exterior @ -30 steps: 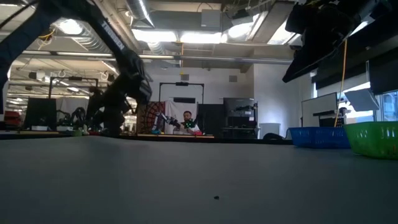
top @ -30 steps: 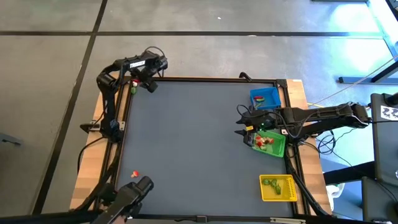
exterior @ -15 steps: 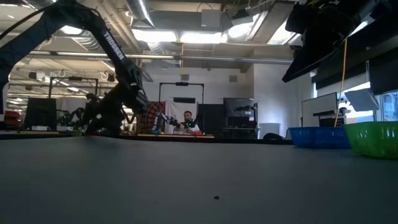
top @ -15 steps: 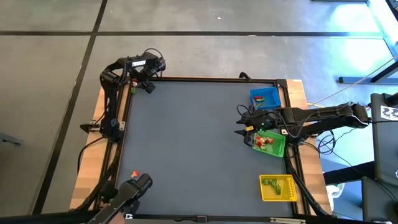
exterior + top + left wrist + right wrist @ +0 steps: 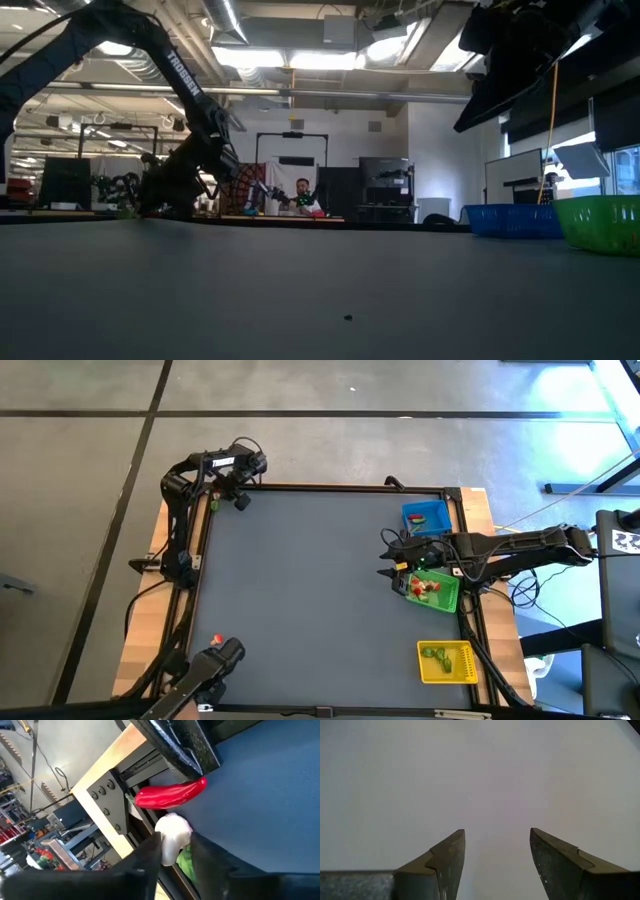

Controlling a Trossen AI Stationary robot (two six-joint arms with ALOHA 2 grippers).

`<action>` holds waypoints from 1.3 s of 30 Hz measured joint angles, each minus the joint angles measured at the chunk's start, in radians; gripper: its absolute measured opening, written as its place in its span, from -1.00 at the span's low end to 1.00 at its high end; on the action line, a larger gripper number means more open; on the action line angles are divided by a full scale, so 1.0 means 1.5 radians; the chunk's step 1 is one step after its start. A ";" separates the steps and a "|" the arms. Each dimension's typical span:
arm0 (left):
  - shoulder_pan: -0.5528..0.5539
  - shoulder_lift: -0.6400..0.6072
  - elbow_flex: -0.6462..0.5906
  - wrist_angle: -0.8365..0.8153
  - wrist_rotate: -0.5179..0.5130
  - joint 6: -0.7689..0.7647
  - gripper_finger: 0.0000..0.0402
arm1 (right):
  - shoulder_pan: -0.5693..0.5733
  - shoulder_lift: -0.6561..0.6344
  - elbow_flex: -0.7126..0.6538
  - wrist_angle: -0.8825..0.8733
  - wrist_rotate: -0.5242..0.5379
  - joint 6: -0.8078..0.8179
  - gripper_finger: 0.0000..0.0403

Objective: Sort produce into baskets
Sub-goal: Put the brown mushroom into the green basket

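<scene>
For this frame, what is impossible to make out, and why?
- Left gripper: the left wrist view shows a whitish piece between its fingers, but not whether they grip it.
- Green piece, left wrist view: mostly hidden behind a finger.
- Blue basket, high view: contents too small to identify.
- Green basket, low view: wall hides its contents; cut by the picture edge.
- Right gripper: right wrist view shows only bare surface.

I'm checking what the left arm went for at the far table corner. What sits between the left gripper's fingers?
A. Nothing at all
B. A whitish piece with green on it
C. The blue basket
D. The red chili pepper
B: in the left wrist view the left gripper has its fingers on either side of the whitish piece, while the red chili pepper lies just beyond them.
</scene>
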 joint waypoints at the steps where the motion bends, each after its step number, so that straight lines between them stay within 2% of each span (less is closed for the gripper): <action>1: 0.000 0.000 0.000 0.000 0.000 0.004 -0.56 | 0.000 0.000 0.000 0.000 0.000 0.000 0.11; 9: -0.003 -0.001 0.000 0.000 0.000 0.025 -0.95 | 0.000 0.000 0.000 -0.001 0.000 0.001 0.11; 14: -0.021 -0.010 0.000 -0.001 0.000 0.027 -0.94 | 0.000 0.000 0.000 -0.003 0.000 -0.007 0.11; 19: -0.063 -0.060 0.000 0.000 0.001 0.027 -0.96 | 0.000 0.000 0.000 -0.003 0.000 -0.011 0.11; 24: -0.132 -0.141 0.001 0.001 0.004 0.027 -0.97 | 0.000 0.000 0.000 0.003 0.003 -0.011 0.11; 31: -0.252 -0.267 0.001 0.030 0.058 0.000 -0.93 | 0.000 0.000 0.000 0.013 0.006 0.019 0.13; 39: -0.411 -0.378 -0.007 0.118 0.121 -0.027 -0.96 | 0.000 0.024 0.000 0.059 -0.022 0.047 0.49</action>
